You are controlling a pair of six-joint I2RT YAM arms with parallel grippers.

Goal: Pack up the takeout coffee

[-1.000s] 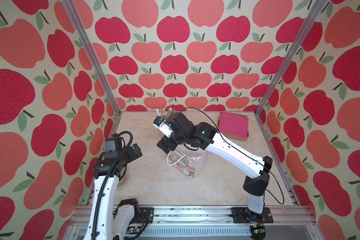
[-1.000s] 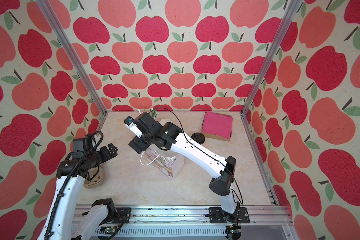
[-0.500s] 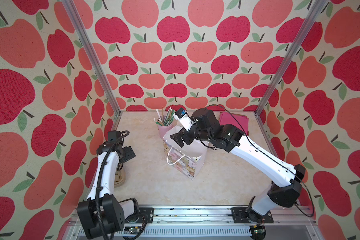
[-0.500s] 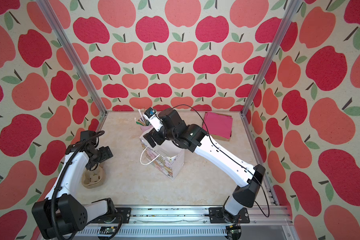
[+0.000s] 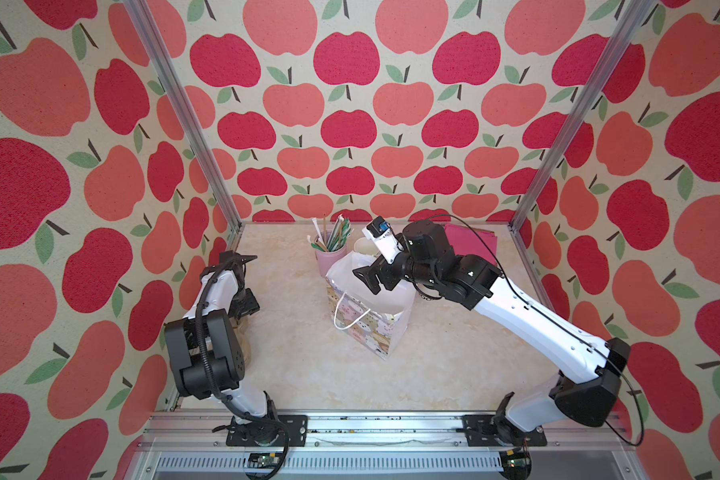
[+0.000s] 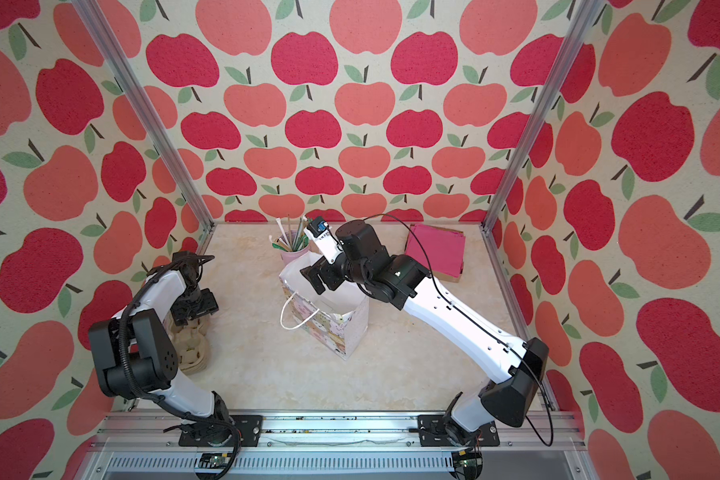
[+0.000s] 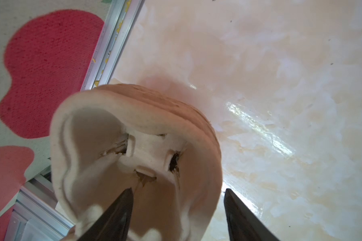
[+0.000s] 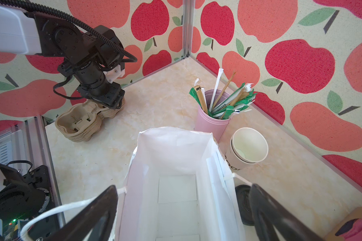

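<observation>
Our left end effector is down on the stack of pulp cup carriers at the left edge of the bench. It is released, with one finger inside a cup well and the other just outside the carrier wall. Our right end effector hangs spread wide and holding nothing over the mouth of the upright printed paper bag. The white paper cup, black lettering near its base and a second rim showing inside it, stands beyond the bag, just beside the pink cup of straws. The black lid lies flat on the bench beside the bag, near that cup.
</observation>
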